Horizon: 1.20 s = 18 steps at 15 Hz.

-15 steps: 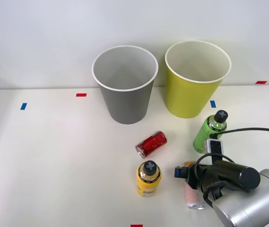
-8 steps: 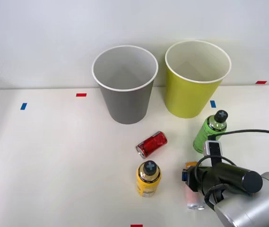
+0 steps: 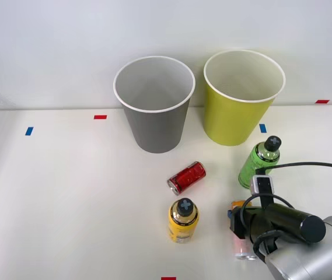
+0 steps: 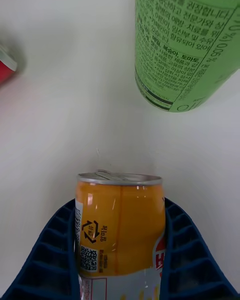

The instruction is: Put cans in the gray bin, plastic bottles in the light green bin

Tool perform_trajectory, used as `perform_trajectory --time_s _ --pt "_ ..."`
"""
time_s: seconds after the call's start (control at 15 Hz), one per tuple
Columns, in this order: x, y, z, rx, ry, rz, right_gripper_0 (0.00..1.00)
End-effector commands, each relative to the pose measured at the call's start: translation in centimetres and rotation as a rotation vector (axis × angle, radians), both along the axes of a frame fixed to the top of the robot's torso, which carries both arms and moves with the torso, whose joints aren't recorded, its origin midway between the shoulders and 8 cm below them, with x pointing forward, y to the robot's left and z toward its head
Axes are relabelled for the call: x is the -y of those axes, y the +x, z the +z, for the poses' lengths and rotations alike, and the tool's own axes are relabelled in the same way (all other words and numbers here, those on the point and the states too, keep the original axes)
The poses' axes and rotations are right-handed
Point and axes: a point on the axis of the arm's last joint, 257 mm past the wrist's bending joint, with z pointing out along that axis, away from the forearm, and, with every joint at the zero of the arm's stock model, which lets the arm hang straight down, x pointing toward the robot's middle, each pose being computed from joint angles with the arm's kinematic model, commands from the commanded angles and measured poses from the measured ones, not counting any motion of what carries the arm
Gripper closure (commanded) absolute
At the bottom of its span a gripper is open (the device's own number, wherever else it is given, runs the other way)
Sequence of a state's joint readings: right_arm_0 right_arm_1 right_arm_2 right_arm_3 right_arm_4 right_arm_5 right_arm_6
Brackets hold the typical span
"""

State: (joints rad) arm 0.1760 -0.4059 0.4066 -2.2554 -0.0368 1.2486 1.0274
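Observation:
The slim orange-and-pink can (image 4: pixel 120 225) lies on its side on the white table, and my right gripper (image 4: pixel 120 210) is shut on it, one blue finger (image 4: pixel 50 250) against each side. In the front view the gripper (image 3: pixel 237 224) sits over that can (image 3: pixel 239 247) at the front right. The green bottle (image 3: pixel 259 162) stands upright just beyond it, and its label (image 4: pixel 185 45) is close ahead of the can's silver end. The red can (image 3: pixel 187 177) lies on its side mid-table. The yellow bottle (image 3: pixel 183 220) stands in front of it. The gray bin (image 3: pixel 157 128) and the light green bin (image 3: pixel 236 119) stand at the back.
Small blue and red tape marks (image 3: pixel 100 116) dot the table (image 3: pixel 66 192). A black cable (image 3: pixel 311 166) arcs from my wrist toward the table's right edge. Open tabletop spreads to the left of the cans and bottles.
My right arm has barely moved, closing the gripper on the orange-and-pink can. The other can, the bottles and the bins have not moved.

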Motion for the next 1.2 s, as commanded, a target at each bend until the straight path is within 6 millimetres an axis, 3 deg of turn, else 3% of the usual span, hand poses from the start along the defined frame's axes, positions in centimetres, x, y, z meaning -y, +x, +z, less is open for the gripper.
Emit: perform_trajectory --time_s 0.07,0.27,0.6,0.8,0.93,1.2 --pt "0.8 -0.8 1.7 0.036 -0.014 0.009 0.82" --pt "1.2 -0.8 4.1 0.132 -0.060 0.085 0.88" --pt "-0.8 -1.3 8.2 0.322 0.025 0.121 0.97" --pt "-0.6 -2.7 12.1 0.408 0.043 0.099 0.98" --pt "0.6 -3.3 11.9 0.423 0.038 0.068 0.99" --pt "0.8 -3.2 16.7 0.648 0.041 0.143 0.99"
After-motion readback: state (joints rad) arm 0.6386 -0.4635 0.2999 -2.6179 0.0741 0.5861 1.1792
